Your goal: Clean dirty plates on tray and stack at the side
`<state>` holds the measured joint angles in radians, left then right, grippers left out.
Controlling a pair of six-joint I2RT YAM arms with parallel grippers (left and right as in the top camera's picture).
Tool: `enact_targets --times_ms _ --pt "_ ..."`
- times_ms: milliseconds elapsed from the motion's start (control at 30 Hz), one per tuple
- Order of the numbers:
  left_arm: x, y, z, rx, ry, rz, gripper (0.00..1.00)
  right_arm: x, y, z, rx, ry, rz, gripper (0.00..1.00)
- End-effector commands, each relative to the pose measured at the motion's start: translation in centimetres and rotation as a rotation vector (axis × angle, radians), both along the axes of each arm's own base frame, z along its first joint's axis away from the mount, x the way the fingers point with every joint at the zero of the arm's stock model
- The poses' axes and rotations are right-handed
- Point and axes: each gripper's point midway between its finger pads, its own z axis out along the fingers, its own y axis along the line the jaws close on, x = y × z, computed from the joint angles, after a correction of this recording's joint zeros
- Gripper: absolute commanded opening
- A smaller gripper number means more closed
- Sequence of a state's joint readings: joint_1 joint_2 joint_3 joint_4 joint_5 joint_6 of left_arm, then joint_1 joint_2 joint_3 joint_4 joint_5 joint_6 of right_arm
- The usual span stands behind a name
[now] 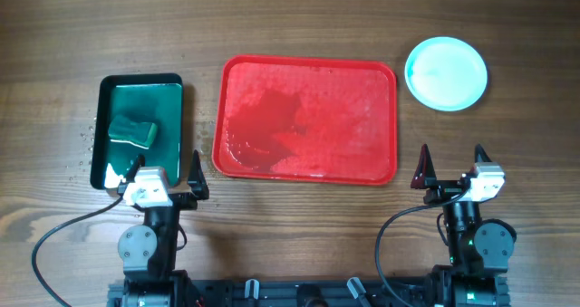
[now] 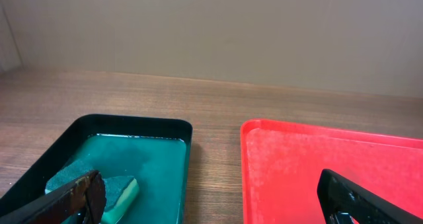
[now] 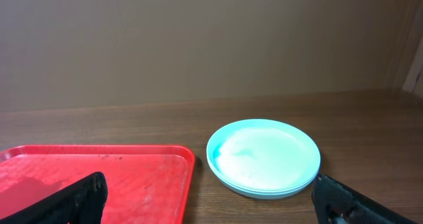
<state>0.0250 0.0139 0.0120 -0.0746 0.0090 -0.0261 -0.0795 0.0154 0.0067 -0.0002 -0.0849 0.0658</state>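
Note:
The red tray lies mid-table with no plates on it, only a wet film; it also shows in the left wrist view and the right wrist view. A stack of pale turquoise plates sits on the wood at the far right, also in the right wrist view. My left gripper is open and empty at the near edge, between the green tray and the red tray. My right gripper is open and empty, nearer than the plates and apart from them.
A dark green tray holding teal water and a green sponge stands left of the red tray, also in the left wrist view. Water droplets speckle the wood left of it.

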Motion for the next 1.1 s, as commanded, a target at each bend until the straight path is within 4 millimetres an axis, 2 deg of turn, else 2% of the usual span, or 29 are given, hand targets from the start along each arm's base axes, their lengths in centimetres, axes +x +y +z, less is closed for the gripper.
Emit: enact_targets --times_ms 0,1067 --pt "-0.02 -0.34 -0.10 0.021 -0.003 -0.020 1.00 -0.06 -0.24 0.22 -0.012 -0.011 -0.012 1.00" --pt "-0.02 -0.34 -0.09 0.021 -0.003 -0.020 1.00 0.03 -0.25 -0.12 -0.010 0.004 -0.012 1.00"
